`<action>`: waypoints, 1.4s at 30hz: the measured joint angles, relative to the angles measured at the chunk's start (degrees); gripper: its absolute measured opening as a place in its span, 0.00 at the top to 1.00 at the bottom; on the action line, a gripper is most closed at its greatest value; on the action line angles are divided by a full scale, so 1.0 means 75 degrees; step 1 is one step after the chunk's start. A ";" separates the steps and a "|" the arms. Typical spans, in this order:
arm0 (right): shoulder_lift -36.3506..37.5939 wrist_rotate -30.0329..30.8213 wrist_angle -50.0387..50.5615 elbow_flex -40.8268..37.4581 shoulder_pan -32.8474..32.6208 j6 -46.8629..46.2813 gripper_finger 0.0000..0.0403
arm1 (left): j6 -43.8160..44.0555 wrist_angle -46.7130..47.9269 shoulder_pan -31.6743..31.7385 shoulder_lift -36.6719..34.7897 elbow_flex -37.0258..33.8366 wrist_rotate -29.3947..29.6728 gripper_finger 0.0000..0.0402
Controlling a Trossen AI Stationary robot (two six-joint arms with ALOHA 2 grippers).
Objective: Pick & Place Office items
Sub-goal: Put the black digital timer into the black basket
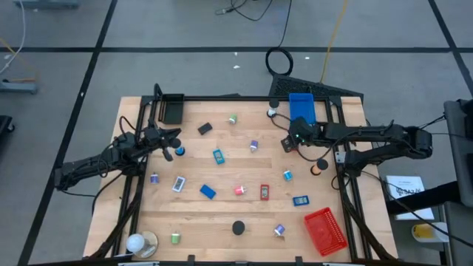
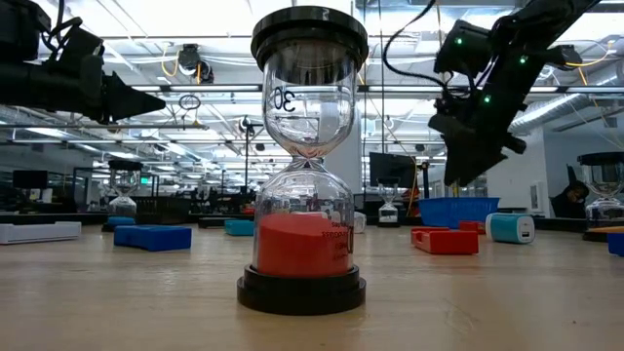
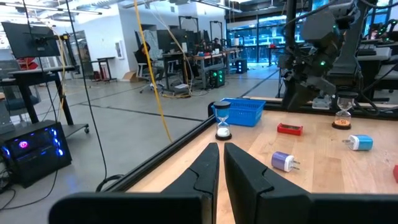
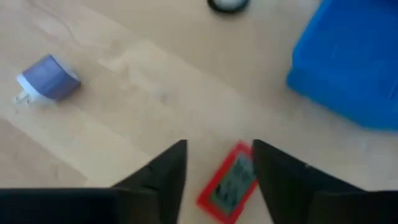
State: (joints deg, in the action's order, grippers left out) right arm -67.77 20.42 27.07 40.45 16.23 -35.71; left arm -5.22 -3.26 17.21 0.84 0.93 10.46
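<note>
Office items lay scattered over your wooden table, all well apart from one another. Your right gripper hung above a small red block lying flat on the wood just beside the blue tray at the far right; its fingers stood apart, one on each side of the block as seen from the wrist, and not clamped on it. A purple plug-like piece lay farther off on the table, well clear of the block. Your left gripper was raised over the far left of the table near the black tray, fingers pressed together and holding nothing. In the low view a sand timer with red sand stood upright close to the camera. The red tray sat at the near right corner, and a round white and tan object at the near left.
</note>
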 joint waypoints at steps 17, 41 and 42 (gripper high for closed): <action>0.0000 0.1242 -0.6892 -0.1404 -0.1149 0.4376 0.96 | 0.3572 -0.0248 -0.0019 0.0535 0.0123 -0.1597 0.92; 0.0006 0.0639 -1.0664 -0.2690 -0.1181 0.5256 0.99 | 0.1643 0.2502 0.0653 0.8702 0.4963 -0.0508 0.79; 0.0006 0.0639 -1.0664 -0.2687 -0.1181 0.5256 0.99 | 0.1646 0.2480 0.0794 0.8987 0.5127 -0.0721 0.75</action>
State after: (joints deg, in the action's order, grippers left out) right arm -67.72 25.21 -52.90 20.29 7.38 3.70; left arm 7.13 15.33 23.17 68.25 39.38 5.05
